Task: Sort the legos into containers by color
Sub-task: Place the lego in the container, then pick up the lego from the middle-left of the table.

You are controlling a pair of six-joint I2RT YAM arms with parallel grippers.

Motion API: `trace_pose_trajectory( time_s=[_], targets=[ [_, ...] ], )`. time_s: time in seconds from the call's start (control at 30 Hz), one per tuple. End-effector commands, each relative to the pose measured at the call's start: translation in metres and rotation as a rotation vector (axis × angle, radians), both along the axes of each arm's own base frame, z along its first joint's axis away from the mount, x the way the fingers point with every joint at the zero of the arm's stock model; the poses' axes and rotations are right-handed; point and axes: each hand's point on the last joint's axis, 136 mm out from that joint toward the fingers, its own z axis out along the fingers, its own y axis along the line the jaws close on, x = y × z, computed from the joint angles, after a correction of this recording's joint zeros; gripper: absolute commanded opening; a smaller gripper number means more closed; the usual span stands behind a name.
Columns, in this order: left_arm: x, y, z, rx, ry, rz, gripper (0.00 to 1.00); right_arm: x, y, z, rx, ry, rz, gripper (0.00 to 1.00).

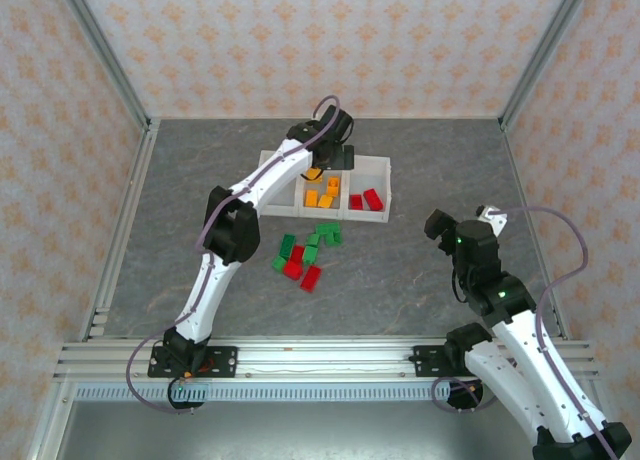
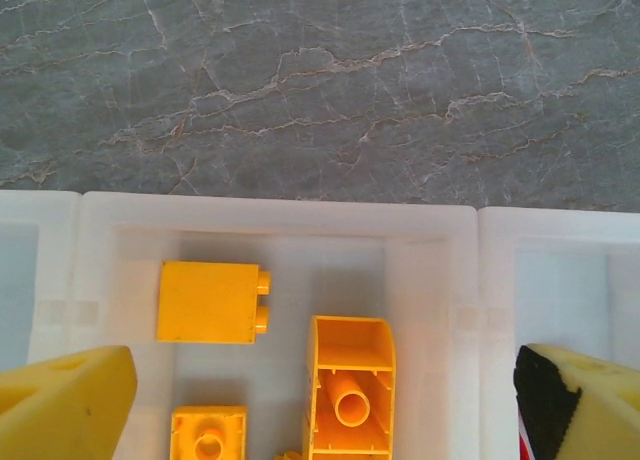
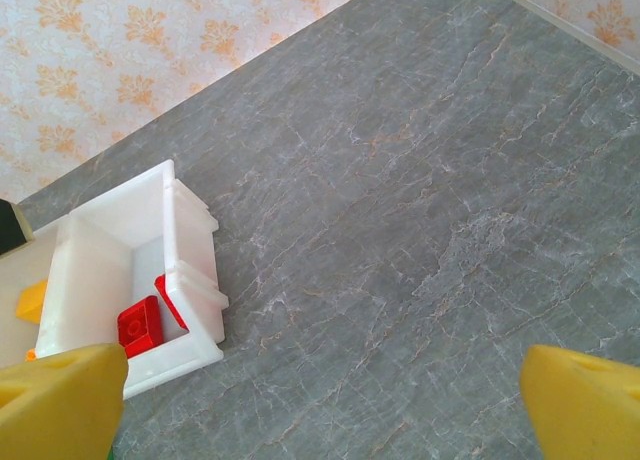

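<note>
The grey stone-patterned bench [image 1: 430,180] carries everything. The left arm [image 1: 240,215] stretches to the far side, over the row of three white containers [image 1: 372,159]. Its left jaws hang above the middle bin [image 2: 280,220], wide apart with nothing between them. The right arm [image 1: 500,300] stands at the near right, well apart from the containers. Its right jaws are also spread wide and empty, over bare bench.

The containers sit far of centre. The middle bin holds orange-yellow bricks [image 1: 322,194], one lying on its side [image 2: 210,301] and one with its hollow underside up [image 2: 350,385]. The right bin holds red bricks [image 1: 366,199]. Just near of the containers a loose cluster lies on the bench: green bricks [image 1: 325,233] and, nearest, red ones [image 1: 311,277].
</note>
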Motion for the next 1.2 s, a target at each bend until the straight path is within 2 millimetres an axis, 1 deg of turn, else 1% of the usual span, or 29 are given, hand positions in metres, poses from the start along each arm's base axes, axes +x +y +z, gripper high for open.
trace_pose_trajectory(
  time_s=[0.0, 0.1, 0.13, 0.2, 0.3, 0.33, 0.37, 0.47, 0.57, 0.67, 0.8, 0.9, 0.97, 1.03, 1.07, 1.17],
  targets=[
    [-0.009, 0.014, 0.045, 0.015, -0.053, 0.007, 0.99, 0.000, 0.000, 0.006, 0.009, -0.015, -0.003, 1.00],
    [-0.028, 0.019, 0.053, 0.047, -0.055, -0.014, 0.99, 0.000, 0.002, 0.006, 0.009, -0.014, 0.009, 1.00],
    [-0.037, 0.021, 0.058, 0.057, -0.064, -0.023, 0.99, 0.001, 0.002, 0.005, 0.009, -0.015, 0.012, 1.00],
    [-0.058, 0.024, 0.056, 0.085, -0.052, -0.047, 0.99, 0.001, 0.003, 0.006, 0.009, -0.016, 0.018, 1.00],
    [-0.097, 0.027, 0.056, 0.123, -0.036, -0.103, 0.99, 0.002, 0.004, 0.005, 0.006, -0.015, 0.023, 1.00],
    [-0.113, 0.027, 0.048, 0.147, -0.013, -0.129, 0.99, 0.002, 0.004, 0.004, 0.005, -0.015, 0.023, 1.00],
    [-0.130, 0.029, 0.055, 0.149, -0.019, -0.151, 0.99, 0.002, 0.005, 0.005, 0.006, -0.017, 0.026, 1.00],
    [-0.174, 0.030, 0.045, 0.172, 0.032, -0.210, 0.99, 0.003, 0.006, 0.003, 0.006, -0.019, 0.035, 1.00],
    [-0.213, 0.030, 0.035, 0.164, 0.083, -0.242, 0.99, 0.006, 0.009, 0.000, 0.007, -0.014, 0.045, 1.00],
    [-0.246, 0.027, 0.024, 0.147, 0.122, -0.265, 0.97, 0.009, 0.012, -0.006, 0.005, 0.004, 0.056, 1.00],
    [-0.284, 0.013, -0.002, 0.094, 0.189, -0.309, 0.92, 0.011, 0.014, -0.010, -0.001, 0.027, 0.063, 1.00],
    [-0.306, 0.001, -0.021, 0.070, 0.233, -0.347, 0.87, 0.010, 0.012, -0.010, -0.007, 0.030, 0.055, 1.00],
    [-0.317, -0.010, -0.028, 0.065, 0.249, -0.388, 0.84, 0.009, 0.011, -0.008, -0.007, 0.024, 0.054, 1.00],
    [-0.323, -0.018, -0.033, 0.084, 0.257, -0.414, 0.81, 0.009, 0.010, -0.007, -0.005, 0.018, 0.050, 1.00],
    [-0.326, -0.020, -0.036, 0.080, 0.269, -0.396, 0.80, 0.008, 0.010, -0.007, -0.006, 0.017, 0.049, 1.00],
    [-0.331, -0.023, -0.050, 0.130, 0.289, -0.397, 0.78, 0.007, 0.008, -0.006, -0.005, 0.015, 0.041, 1.00]
  ],
)
